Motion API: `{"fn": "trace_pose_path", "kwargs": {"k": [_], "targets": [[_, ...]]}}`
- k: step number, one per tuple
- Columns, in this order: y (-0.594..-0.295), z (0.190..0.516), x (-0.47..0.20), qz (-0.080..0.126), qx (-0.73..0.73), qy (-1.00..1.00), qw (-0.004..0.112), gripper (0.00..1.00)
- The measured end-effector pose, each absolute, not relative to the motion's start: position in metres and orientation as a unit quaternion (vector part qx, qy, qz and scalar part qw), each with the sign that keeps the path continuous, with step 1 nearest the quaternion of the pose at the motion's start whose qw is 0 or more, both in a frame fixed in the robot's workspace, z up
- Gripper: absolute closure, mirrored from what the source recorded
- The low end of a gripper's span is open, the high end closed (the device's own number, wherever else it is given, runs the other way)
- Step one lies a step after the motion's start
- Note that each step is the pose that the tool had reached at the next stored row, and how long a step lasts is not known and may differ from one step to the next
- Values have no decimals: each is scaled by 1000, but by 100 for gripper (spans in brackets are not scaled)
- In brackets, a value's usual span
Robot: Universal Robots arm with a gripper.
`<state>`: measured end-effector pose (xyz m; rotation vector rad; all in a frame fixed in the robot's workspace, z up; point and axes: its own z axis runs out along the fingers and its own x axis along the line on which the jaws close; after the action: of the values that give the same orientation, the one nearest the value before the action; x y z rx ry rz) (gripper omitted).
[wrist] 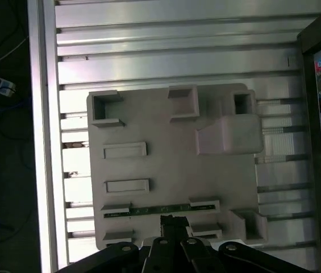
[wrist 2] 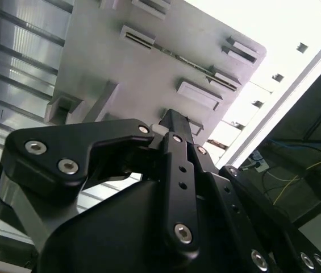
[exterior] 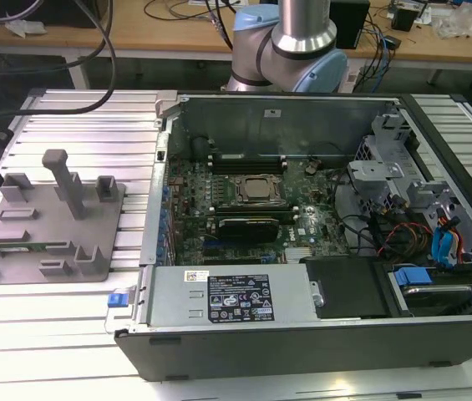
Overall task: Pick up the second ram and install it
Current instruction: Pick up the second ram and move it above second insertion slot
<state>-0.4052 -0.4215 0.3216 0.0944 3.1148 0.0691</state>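
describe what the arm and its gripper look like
The arm is a silver-grey metal tube with rounded joints capped in pale blue. The gripper, seen in both wrist views, is matte black, built of angular linked plates fastened with round silver screw heads.

- Robotics lab, hardware-assembly station.
- Robot arm (exterior: 302,38) stands behind a slotted aluminium table (exterior: 77,117).
- Open computer case (exterior: 302,342), motherboard (exterior: 244,209) exposed.
- Grey parts fixture (exterior: 52,242) beside it.
- Wooden workbenches (exterior: 169,29) at the back, strewn with cables (exterior: 210,21).
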Motion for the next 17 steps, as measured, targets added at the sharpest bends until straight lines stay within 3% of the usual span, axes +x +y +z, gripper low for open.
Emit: {"fn": "trace_pose_path", "kwargs": {"k": [17], "targets": [[-421,321,-405,24,-200,979,7,92]]}}
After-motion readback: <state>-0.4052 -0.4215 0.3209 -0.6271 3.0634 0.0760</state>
